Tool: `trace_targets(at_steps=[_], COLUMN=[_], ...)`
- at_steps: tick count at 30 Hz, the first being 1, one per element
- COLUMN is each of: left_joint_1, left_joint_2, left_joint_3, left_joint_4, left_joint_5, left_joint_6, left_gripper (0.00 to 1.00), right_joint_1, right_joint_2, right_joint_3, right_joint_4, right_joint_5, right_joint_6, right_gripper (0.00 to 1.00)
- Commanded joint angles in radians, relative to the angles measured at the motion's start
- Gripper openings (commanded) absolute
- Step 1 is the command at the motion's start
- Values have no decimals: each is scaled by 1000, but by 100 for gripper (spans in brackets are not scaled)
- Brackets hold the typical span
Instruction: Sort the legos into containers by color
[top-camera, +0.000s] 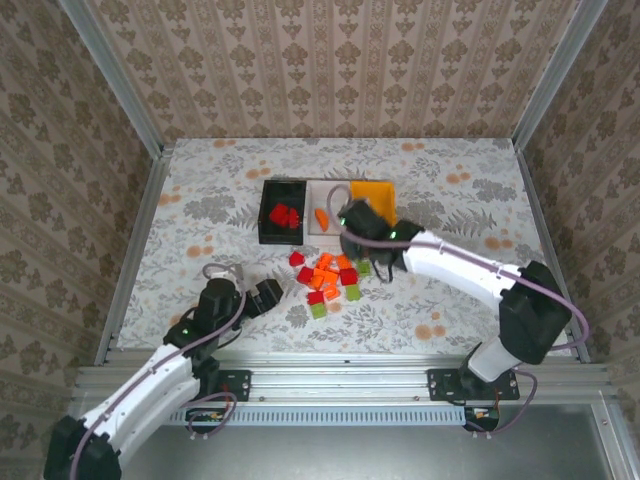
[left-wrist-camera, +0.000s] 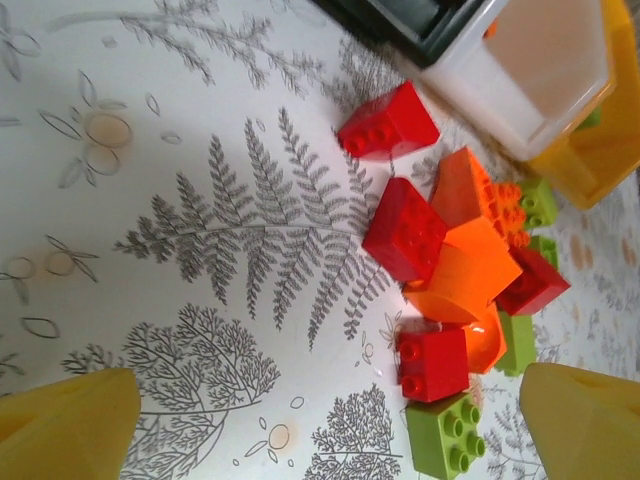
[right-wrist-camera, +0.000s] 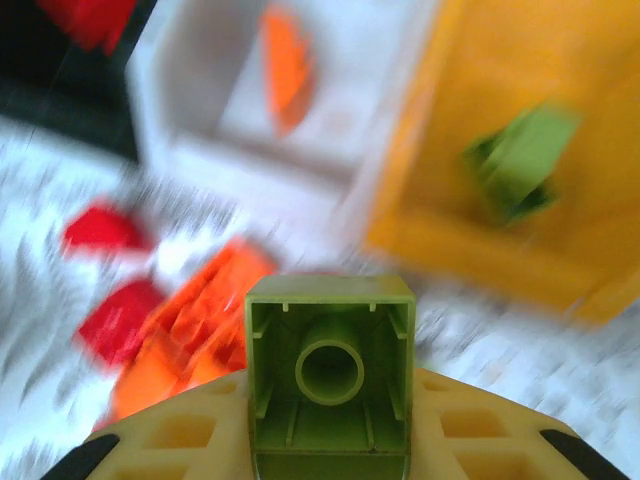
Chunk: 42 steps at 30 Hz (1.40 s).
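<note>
Across the frame spreads the flowered counter. At upper centre, joined in a row, stand the black bin holding red bricks, the white bin and the orange-yellow bin. Just below them lies the brick pile. My right tool, over the pile's upper edge, grips a green brick. My left tool gapes at lower left.

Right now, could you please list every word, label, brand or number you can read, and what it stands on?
No text can be read.
Studs on the loose green brick are too small to show lettering.
The white bin carries no label.
The held green brick has a plain underside; the rest there is blurred.
</note>
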<state>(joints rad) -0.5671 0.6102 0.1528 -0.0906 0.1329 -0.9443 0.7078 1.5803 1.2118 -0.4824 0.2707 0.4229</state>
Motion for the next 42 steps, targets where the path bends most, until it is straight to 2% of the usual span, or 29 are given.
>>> trace_targets(at_steps=[1,7,10,17,21,24,30,33,36,39,42], left_joint_1=[-37,-75,-86,-96,-97,-99,-99,-99,-99,-95,-70], left_joint_2=[107,304,345,364,356,351,343,331,304,268,219], left_joint_3=[53,122,122,137,143,147,163,172,172,166,163], left_joint_4=[121,154,179,155,136,132,116,97,72,23,-62], left_joint_5=[45,90,81,68,62,57,56,50,29,-19,-77], left_joint_6=[2,21,10,16,16,16,19,27,34,39,37], left_gripper=[100,100,100,100,100,100,100,100,100,100,100], right_joint_1=[-88,-212,-229,-254,-254,-255,-251,-221,-149,-21,143], right_joint_2=[132,276,347,428,428,429,325,224,100,1,-11], right_joint_3=[118,254,326,352,357,359,323,250,89,-72,-162], right_joint_4=[-48,-44,-99,-90,-84,-85,-58,-13,37,69,113], right_joint_5=[6,-33,-47,-83,-84,-87,-111,-93,-57,-32,-56], right_joint_6=[-103,-120,-136,-128,-129,-131,-133,-115,-65,31,149], right_gripper=[32,32,32,35,38,51,55,54,53,51,54])
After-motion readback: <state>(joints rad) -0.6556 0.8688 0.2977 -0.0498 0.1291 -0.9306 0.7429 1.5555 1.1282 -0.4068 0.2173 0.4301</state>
